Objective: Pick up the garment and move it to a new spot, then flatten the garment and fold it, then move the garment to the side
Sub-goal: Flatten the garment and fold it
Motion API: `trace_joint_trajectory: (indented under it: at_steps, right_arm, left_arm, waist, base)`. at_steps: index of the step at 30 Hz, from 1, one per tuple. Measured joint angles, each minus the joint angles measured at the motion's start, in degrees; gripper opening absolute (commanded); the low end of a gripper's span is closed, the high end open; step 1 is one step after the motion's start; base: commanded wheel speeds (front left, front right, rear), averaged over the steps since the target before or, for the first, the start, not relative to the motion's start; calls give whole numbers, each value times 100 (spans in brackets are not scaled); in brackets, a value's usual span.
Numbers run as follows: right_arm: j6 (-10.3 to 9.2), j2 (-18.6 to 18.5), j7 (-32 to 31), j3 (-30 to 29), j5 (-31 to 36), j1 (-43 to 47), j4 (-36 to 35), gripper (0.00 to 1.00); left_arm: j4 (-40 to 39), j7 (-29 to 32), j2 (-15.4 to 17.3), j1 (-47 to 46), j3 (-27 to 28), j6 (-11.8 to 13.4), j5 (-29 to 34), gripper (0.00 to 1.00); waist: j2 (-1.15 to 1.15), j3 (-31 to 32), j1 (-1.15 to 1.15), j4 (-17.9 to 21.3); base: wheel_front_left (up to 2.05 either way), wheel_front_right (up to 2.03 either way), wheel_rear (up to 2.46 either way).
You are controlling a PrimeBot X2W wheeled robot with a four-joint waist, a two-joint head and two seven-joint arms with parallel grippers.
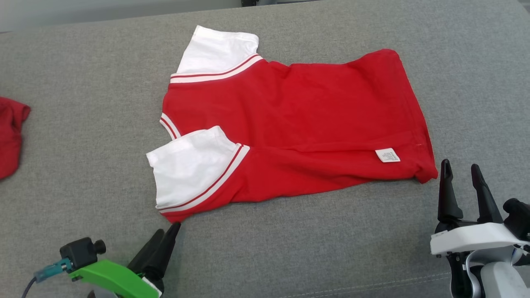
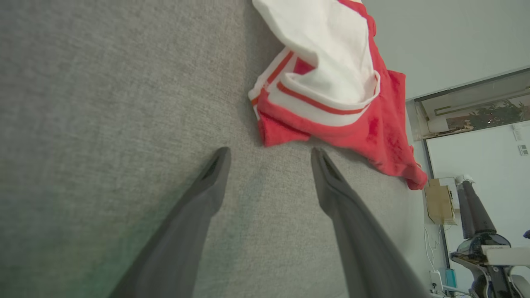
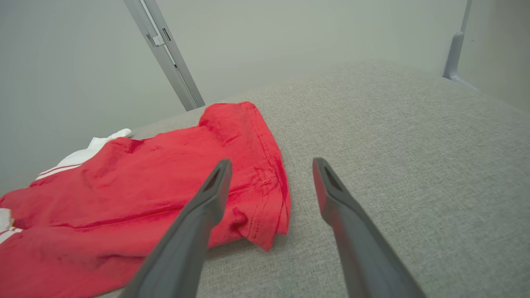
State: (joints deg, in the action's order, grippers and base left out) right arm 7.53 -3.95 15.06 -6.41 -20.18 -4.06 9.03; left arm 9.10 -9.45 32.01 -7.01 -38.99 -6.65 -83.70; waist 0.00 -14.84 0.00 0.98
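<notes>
The garment [image 1: 298,124] is a red shirt with white sleeves and red-and-white trim. It lies flat on the grey padded surface [image 1: 83,82], sleeves to the left and hem to the right, with a white label near the hem. My left gripper [image 1: 167,231] is open just below the near sleeve's red corner [image 2: 281,132], and nothing is between its fingers. My right gripper [image 1: 460,171] is open beside the near hem corner [image 3: 265,231], its left finger [image 3: 207,198] just right of the red cloth, holding nothing.
Another red cloth [image 1: 10,132] lies at the surface's left edge. Bare grey surface stretches to the right of the garment [image 3: 414,145] and in front of it. A pale wall and a metal post [image 3: 165,54] stand behind the surface.
</notes>
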Motion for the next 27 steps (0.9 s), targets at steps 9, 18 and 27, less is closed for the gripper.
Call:
trace_joint_trajectory:
  at_steps: [9,18,27]
  right_arm:
    - [0,43,0,196,14,4,59,100]
    - [0,43,0,370,-476,-145,898,100]
    - [-3,-8,0,615,-1315,-902,1979,97]
  left_arm:
    - [912,71,-413,-579,-111,12,159,5]
    - [983,-89,-427,-575,-216,-48,318,0]
    - [845,-172,-233,-520,-249,-66,466,0]
  waist:
    - [0,-51,0,168]
    - [0,5,0,141]
    - [0,-41,0,32]
  base:
    - [0,0,0]
    - [0,0,0]
    - [0,0,0]
